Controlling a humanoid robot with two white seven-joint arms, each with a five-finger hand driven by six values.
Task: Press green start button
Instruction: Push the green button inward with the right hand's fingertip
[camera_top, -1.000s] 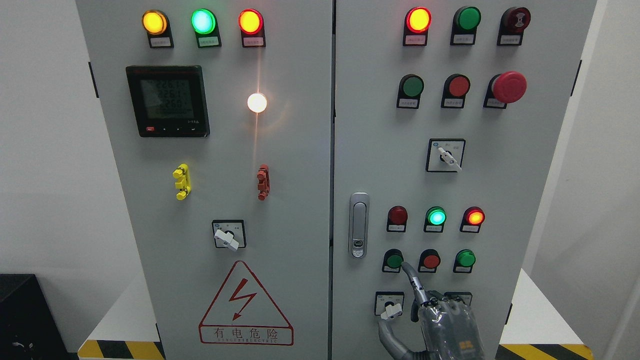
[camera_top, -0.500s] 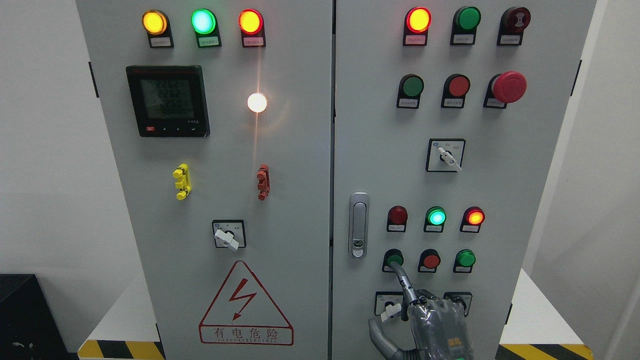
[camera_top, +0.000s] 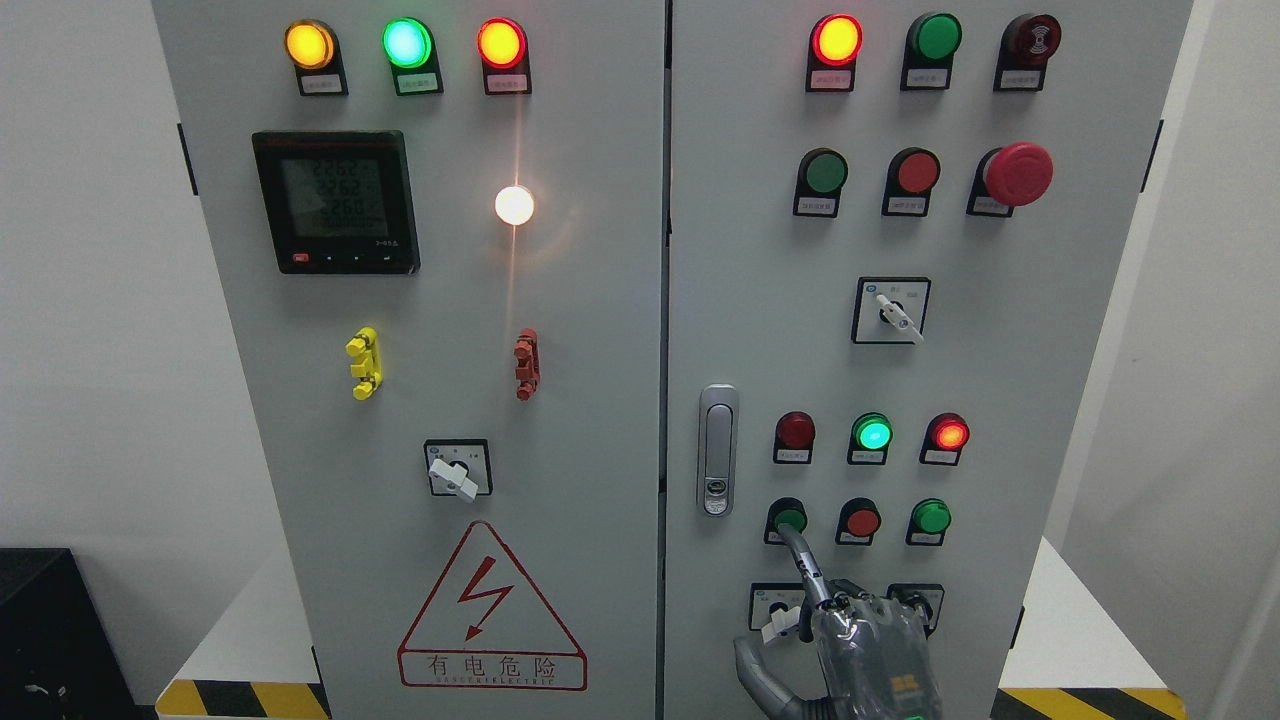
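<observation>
The grey control cabinet (camera_top: 760, 300) fills the head view. On its right door, the lower row of buttons begins with a green button (camera_top: 788, 516) at the left. My right hand (camera_top: 862, 640) rises from the bottom edge below it. Its index finger (camera_top: 803, 568) is stretched up and to the left, and the tip rests on the lower edge of that green button. The other fingers are curled in and the thumb hangs low at the left. The hand holds nothing. My left arm is out of sight.
A red button (camera_top: 861, 520) and a second green button (camera_top: 931, 516) share that row. Above it are three lamps, dark red (camera_top: 795, 430), lit green (camera_top: 872, 433) and lit red (camera_top: 948, 433). The door handle (camera_top: 717, 450) stands left; a rotary switch (camera_top: 778, 608) is partly behind my hand.
My right hand has shifted left and a little down. Its index fingertip has moved from the button's lower right edge to sit under the button's middle.
</observation>
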